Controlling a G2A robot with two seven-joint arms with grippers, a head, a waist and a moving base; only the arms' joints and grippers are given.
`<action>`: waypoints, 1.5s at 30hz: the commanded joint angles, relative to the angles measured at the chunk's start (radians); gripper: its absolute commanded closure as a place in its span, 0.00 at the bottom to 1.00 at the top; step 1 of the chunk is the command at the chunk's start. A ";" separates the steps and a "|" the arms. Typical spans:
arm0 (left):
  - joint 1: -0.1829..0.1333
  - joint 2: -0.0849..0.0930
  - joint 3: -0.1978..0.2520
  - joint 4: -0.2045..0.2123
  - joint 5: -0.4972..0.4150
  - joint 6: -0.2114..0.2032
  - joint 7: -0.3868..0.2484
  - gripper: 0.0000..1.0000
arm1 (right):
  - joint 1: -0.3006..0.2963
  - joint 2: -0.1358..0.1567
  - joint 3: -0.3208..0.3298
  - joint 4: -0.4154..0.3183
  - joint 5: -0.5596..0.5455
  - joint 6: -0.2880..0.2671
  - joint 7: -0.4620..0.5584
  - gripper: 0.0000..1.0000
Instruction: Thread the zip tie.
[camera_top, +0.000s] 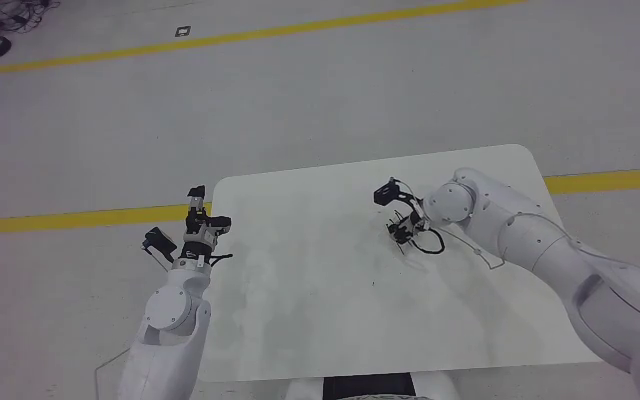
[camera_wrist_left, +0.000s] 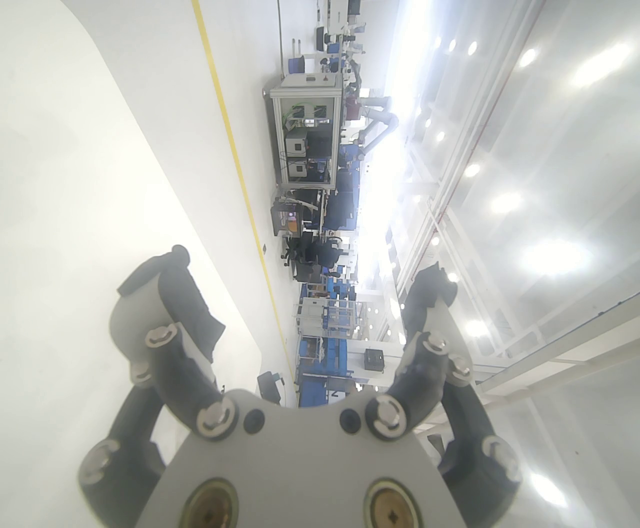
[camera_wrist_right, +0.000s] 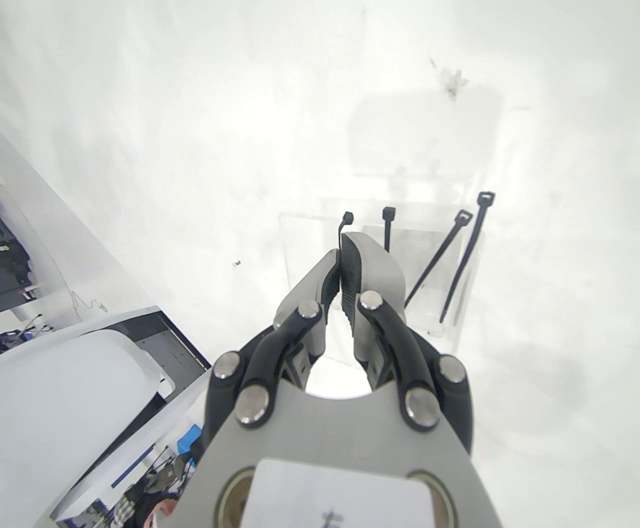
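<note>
Right gripper (camera_wrist_right: 341, 250) clenched on a thin black plastic zip tie (camera_wrist_right: 346, 220), head protruding over the clear acrylic tray (camera_wrist_right: 300, 220); left gripper (camera_wrist_left: 302, 270) spread, empty. So narrow a fingertip pinch may let the strap twist or slip, misaligning tail and head.

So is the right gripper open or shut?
Shut: the right gripper pinches a zip tie, whose head pokes out past the tips.
</note>
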 joint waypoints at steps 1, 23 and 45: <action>0.000 0.000 0.000 0.000 0.000 0.000 0.000 0.00 | 0.001 0.006 0.006 -0.009 0.000 0.000 -0.005 1.00; 0.000 0.000 0.000 0.000 0.000 0.000 0.000 0.00 | -0.240 0.296 0.310 -0.667 0.033 0.000 -0.128 1.00; 0.001 -0.002 0.008 0.011 -0.016 0.013 0.005 0.00 | -0.309 0.323 0.346 -0.698 0.049 0.000 -0.242 1.00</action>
